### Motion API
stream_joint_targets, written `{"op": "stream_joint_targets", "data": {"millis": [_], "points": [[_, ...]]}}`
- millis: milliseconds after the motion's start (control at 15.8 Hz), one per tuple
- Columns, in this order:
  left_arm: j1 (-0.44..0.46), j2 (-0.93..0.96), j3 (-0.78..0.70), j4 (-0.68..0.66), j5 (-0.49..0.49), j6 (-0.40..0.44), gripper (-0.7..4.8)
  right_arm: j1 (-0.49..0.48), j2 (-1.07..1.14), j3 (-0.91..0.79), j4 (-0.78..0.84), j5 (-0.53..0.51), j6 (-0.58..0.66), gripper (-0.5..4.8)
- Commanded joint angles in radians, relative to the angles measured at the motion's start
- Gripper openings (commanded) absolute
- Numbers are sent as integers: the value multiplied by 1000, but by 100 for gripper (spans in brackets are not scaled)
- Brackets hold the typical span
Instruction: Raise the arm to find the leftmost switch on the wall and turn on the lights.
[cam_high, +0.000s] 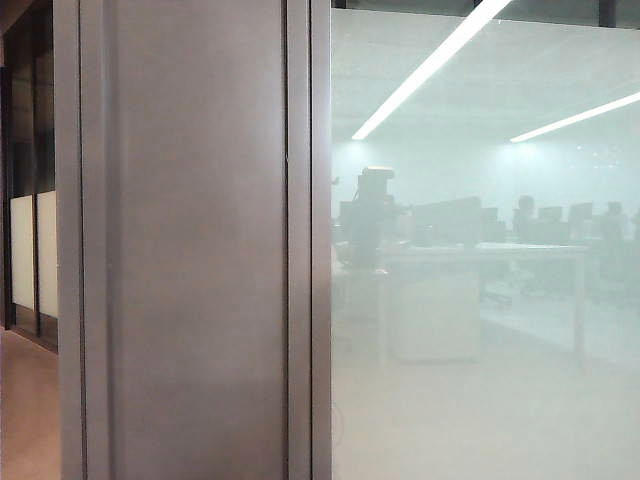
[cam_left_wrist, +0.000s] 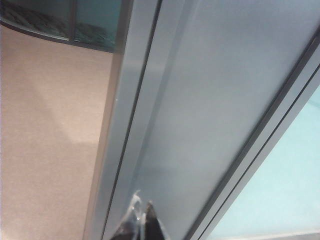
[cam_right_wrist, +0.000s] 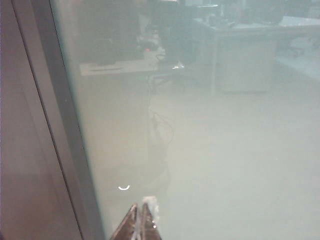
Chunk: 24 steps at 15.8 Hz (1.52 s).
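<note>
Here the arm (cam_high: 368, 215) shows only as a hazy silhouette (middle of the exterior view) in frosted glass (cam_high: 480, 380), right of a grey metal panel (cam_high: 195, 240). The left gripper (cam_left_wrist: 141, 220) faces that panel and the right gripper (cam_right_wrist: 140, 220) faces the glass, both with jaws pressed together.

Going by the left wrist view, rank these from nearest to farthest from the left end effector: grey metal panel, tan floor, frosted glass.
From the left end effector, fingers together:
1. Grey metal panel, directly ahead.
2. Frosted glass, past the panel's dark frame.
3. Tan floor, beyond the panel's other edge.
</note>
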Motion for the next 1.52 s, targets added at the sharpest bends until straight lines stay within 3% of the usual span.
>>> {"op": "stream_joint_targets", "data": {"millis": [63, 253, 506, 696, 823, 1013, 1519], "points": [[0, 0, 2, 12, 4, -2, -5, 0, 0, 2, 11, -1, -2, 0], [-13, -20, 2, -2, 1, -1, -5, 0, 0, 2, 11, -1, -2, 0], [-24, -264, 3, -106, 26, 17, -5, 0, -1, 2, 11, -1, -2, 0], [-3, -284, 2, -88, 19, 212, -5, 1, -4, 2, 11, -1, -2, 0], [20, -284, 2, -122, 18, 254, -5, 0, -4, 2, 11, -1, -2, 0], [90, -284, 2, -207, -48, 201, -5, 0, -4, 2, 11, -1, -2, 0], [94, -284, 2, -196, -48, 158, -5, 0, -4, 2, 11, -1, -2, 0]]}}
